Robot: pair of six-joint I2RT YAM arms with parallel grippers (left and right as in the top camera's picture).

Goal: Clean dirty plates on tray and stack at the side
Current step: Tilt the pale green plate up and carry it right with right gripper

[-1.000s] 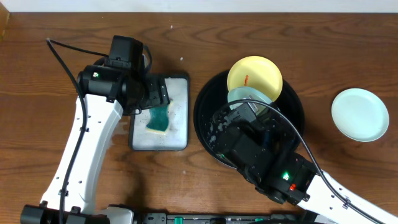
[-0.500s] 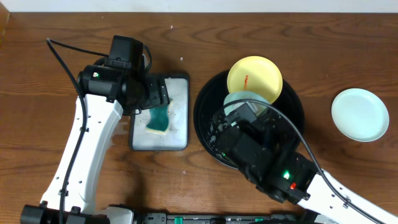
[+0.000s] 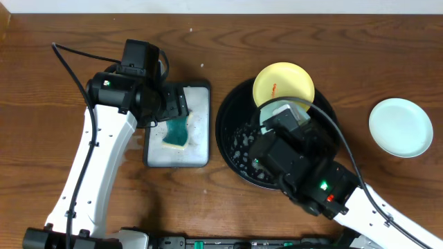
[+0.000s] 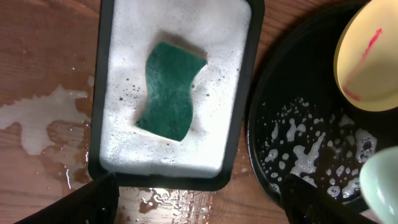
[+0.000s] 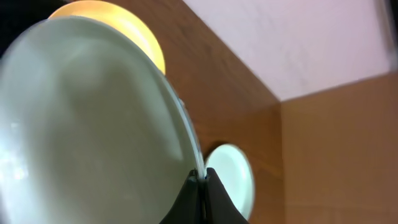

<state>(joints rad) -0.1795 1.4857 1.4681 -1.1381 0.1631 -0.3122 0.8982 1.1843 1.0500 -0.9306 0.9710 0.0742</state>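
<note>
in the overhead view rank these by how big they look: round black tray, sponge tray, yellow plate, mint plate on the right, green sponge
1. round black tray, though partly hidden
2. sponge tray
3. yellow plate and mint plate on the right: look alike, not ranked
4. green sponge

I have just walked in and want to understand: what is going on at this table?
The right gripper is shut on the rim of a mint-green plate, tilted over the black tray. A yellow plate with a red smear sits at the tray's far edge; a second mint-green plate lies on the table. The left gripper hangs open over the green sponge in its foamy tray.
</note>
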